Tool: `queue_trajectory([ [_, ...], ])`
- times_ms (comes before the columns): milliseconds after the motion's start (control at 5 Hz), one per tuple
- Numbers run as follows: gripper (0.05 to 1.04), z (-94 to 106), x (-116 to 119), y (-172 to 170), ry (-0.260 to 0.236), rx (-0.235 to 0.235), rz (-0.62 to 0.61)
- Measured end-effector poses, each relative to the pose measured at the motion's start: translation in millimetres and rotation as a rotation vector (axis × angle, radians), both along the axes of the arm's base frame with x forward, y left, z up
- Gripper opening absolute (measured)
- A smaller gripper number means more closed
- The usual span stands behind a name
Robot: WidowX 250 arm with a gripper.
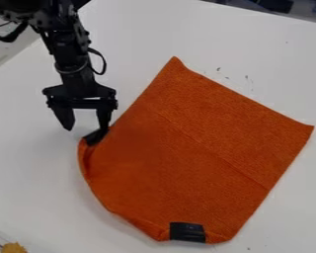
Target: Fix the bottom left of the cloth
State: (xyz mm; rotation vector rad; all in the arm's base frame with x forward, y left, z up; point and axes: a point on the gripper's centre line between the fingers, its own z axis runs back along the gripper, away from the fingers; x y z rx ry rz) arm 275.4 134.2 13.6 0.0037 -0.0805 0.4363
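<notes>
Orange cloth [180,158], left corner by parted fingers [104,117]

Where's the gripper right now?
Camera view, left side of the picture: the black gripper is open at the left corner of the orange cloth, one fingertip at the black patch there.

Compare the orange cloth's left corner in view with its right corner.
The left corner is curled over, while the right corner lies flat. The left corner has a black patch; the right corner is plain. The left corner sits beside the hand, the right corner well away from it. Both are orange.
</notes>
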Motion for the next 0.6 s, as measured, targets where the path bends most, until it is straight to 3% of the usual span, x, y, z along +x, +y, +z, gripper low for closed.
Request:
queue_trajectory([
  [200,1.000,6.2,-13,-8,0.025,0.008,0.022],
  [400,1.000,19.6,-21,-11,0.014,0.038,0.044],
  [600,1.000,16.5,-27,-14,0.011,0.036,0.048],
])
